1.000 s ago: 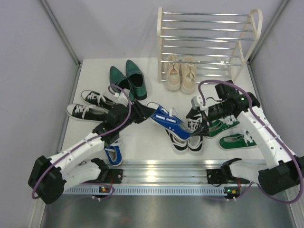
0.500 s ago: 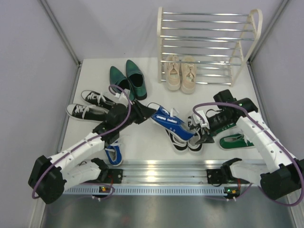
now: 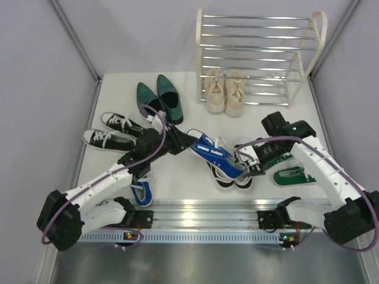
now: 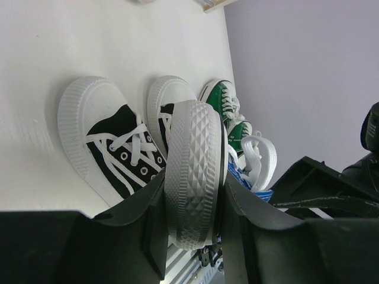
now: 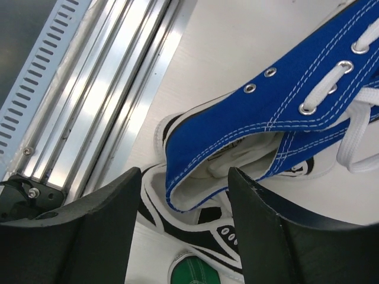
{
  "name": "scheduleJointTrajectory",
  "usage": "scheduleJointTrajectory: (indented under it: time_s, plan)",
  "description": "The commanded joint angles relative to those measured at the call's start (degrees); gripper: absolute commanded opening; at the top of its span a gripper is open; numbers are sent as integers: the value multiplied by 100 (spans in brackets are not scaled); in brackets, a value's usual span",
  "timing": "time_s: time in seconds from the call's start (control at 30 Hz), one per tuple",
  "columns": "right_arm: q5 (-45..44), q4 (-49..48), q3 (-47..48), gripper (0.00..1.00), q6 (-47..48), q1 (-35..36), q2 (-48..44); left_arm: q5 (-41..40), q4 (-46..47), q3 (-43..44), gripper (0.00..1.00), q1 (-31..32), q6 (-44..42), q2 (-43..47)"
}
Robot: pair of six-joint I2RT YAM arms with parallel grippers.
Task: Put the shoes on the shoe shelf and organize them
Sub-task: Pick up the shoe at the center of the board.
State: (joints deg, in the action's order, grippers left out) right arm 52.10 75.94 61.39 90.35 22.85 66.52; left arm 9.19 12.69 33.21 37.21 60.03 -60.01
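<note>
Over the last second the right tool had swung in to the heel of the blue canvas sneaker with white laces, and its jaws had narrowed. They now straddled the heel collar, with a gap showing on one side, so they were not yet pinching. The left tool was clamped on the sneaker's ribbed white rubber toe cap. It held the sneaker off the white table, in front of the chrome-barred shoe shelf with cream side frames and well apart from it. The sneaker looked light. Its canvas sides seemed soft and likely to fold, while the sole and toe cap looked firm and grippy. The stiffened heel or the sole edge appeared the safest place to take hold. The loose laces could snag.
</note>
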Motion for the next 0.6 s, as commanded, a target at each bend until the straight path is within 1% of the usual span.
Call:
scheduleJointTrajectory:
  time_s: [0.0,0.1,0.33,0.47,0.57]
  plan:
    - [301,27,163,59,361,237,-341,118,893,335,0,-21,255,-11]
    - [179,-132,111,58,212,404,-403,188,902,396,0,-12,272,-37]
    - [-437,96,-144,48,632,519,-192,311,911,520,0,-21,272,-99]
    - [-814,-96,-250,47,704,519,-210,338,920,520,0,-12,290,-64]
    - [-1069,-211,-285,51,695,527,-262,373,920,520,0,-12,299,-29]
